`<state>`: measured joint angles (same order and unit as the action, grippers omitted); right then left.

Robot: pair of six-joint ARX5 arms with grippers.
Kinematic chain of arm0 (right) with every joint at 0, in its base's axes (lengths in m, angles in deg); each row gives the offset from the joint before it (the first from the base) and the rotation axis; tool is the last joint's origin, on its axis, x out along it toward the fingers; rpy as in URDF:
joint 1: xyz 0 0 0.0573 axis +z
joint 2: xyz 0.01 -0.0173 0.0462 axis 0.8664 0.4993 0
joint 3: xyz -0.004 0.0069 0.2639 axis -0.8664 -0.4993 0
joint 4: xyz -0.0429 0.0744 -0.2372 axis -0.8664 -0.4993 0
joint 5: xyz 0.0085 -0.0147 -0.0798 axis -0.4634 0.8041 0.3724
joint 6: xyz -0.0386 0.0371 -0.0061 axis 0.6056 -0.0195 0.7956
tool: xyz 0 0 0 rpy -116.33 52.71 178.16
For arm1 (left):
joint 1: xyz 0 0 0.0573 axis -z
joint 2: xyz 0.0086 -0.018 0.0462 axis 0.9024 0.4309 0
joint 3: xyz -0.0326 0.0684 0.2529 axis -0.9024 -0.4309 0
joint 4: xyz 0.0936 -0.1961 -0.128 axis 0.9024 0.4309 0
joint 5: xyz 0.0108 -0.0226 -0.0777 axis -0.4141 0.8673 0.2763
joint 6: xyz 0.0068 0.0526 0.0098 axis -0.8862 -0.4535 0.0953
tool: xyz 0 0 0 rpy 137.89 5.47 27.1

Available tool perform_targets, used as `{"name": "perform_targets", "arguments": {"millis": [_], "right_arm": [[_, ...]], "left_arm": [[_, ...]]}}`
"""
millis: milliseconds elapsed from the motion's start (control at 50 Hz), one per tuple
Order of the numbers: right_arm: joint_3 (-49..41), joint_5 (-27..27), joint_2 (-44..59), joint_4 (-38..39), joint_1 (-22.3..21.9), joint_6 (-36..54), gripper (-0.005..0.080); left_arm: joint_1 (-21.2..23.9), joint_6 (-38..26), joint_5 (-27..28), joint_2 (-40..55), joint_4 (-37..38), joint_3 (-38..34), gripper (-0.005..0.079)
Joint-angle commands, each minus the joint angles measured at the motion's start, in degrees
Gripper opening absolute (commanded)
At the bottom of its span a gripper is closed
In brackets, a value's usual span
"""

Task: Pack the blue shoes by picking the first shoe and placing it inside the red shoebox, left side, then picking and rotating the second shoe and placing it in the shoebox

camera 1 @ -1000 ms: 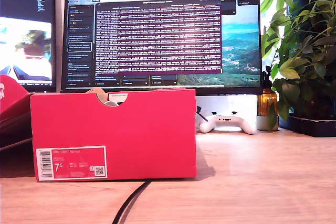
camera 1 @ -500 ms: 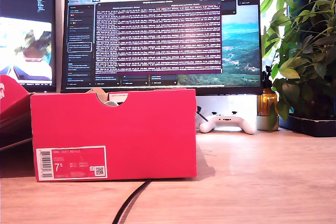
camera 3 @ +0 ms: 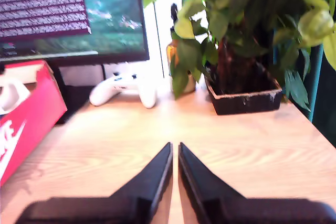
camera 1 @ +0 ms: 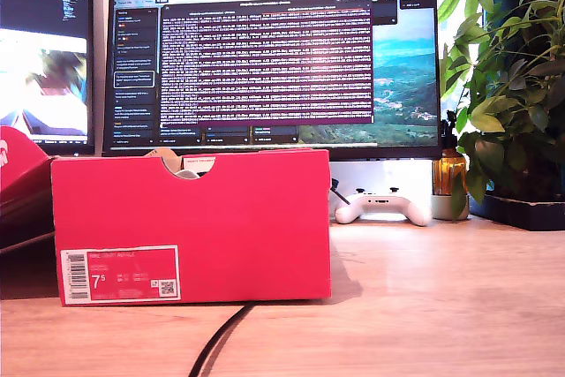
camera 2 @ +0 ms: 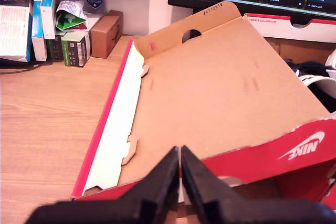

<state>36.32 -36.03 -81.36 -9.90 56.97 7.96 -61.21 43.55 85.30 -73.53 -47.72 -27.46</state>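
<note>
My first gripper (camera 2: 180, 153) has its two black, wedge-shaped fingers pressed together, and there is nothing between them. It hangs above the open lid of the red shoebox (camera 2: 220, 98). The lid is tilted back, so its plain brown cardboard inner face shows, with a white glued flap along one edge, a round finger hole, and a red outer rim with a white logo.

My second gripper (camera 3: 175, 150) is also closed and holds nothing. It hangs above bare, light wooden desk (camera 3: 252, 145), with the red side of the box at the edge of its view. Farther away are a white game controller (camera 3: 122, 88), smooth plastic, and a leafy plant in a dark rectangular pot (camera 3: 244, 100).

In the exterior view the red shoebox (camera 1: 190, 227) stands on the desk in front of a monitor (camera 1: 274, 55), toward the exterior view's left. Its near wall is smooth and bright red, with a half-round notch in the top edge and a white label.

Of the blue shoes (camera 2: 317, 74), I see only dark material and white bands just beyond the lid; I cannot tell whether they lie inside the box or how many there are. So I cannot say for certain which step is in hand. I judge that either nothing is picked yet or the packing is finished. If a shoe remains, a gripper must first open widely and take the soft suede upper.
</note>
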Motion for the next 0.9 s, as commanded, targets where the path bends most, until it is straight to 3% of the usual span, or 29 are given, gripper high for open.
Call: {"name": "perform_targets", "arguments": {"millis": [0, 160, 320, 400, 880], "right_arm": [[-0.7, 0.0, -1.9, -2.4, -0.1, -0.4, -0.0013], [-0.7, 0.0, -7.0, -11.3, 0.0, -0.4, -0.0013], [-0.6, 0.0, -6.9, -11.3, 0.1, -0.8, -0.0013], [-0.6, 0.0, -6.9, -11.1, 0.1, -6.9, -0.0013], [-0.6, 0.1, -6.8, -11.0, 0.0, -6.9, -0.0013]], "left_arm": [[-0.2, -0.2, 0.1, -0.5, -0.4, -2.2, -0.002], [-0.2, -0.2, 0.1, -0.5, -0.4, -2.2, -0.002], [-0.2, -0.2, 0.1, -0.5, -0.4, -2.2, -0.002], [-0.2, -0.2, 0.1, -0.5, -0.4, -2.2, -0.002], [-0.2, -0.2, 0.1, -0.5, -0.4, -2.2, -0.002]]}}
